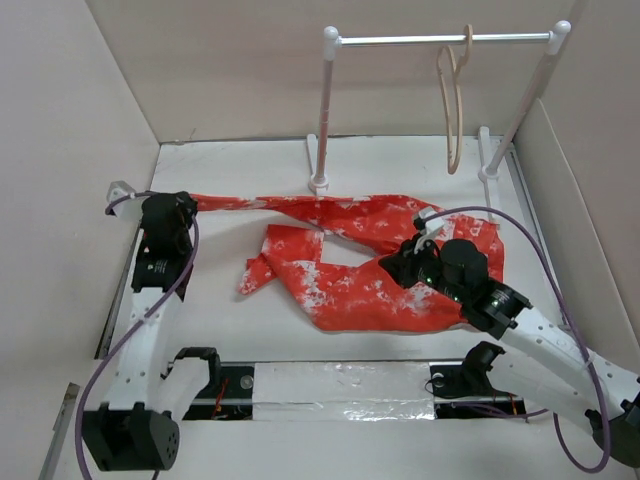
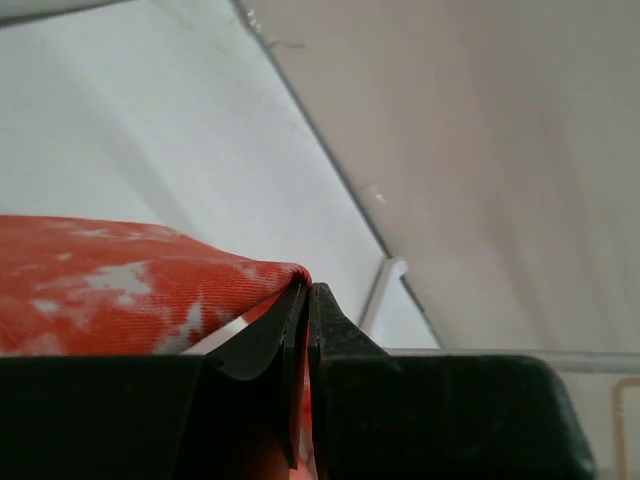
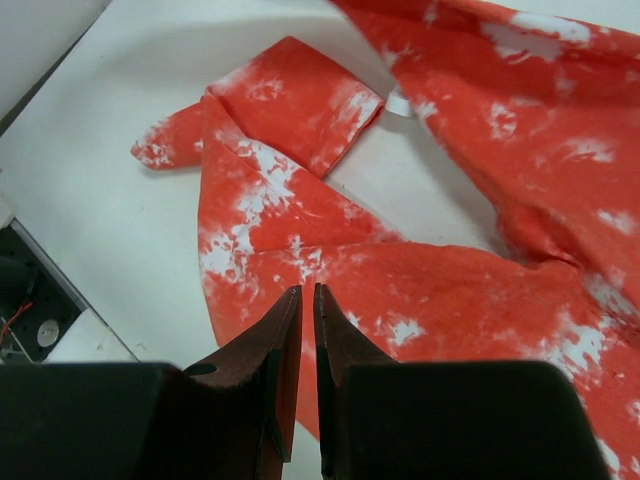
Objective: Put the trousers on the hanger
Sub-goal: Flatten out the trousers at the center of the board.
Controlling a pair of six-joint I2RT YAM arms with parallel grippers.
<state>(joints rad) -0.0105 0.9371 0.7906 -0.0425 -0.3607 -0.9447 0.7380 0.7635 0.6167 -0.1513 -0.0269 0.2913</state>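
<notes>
My top camera looks down from above and behind the arm bases over the whole table (image 1: 215,300). My left wrist camera sits hard against the trousers (image 2: 100,280), facing a wall corner. The right wrist one looks down on them from close by, and all three views share that cloth.

The white table (image 1: 215,180) carries the trousers (image 1: 370,290), which lie crumpled across its middle, one leg stretched toward the left edge and the other folded back near the front. A white tube rack (image 1: 322,120) stands at the far side.
</notes>
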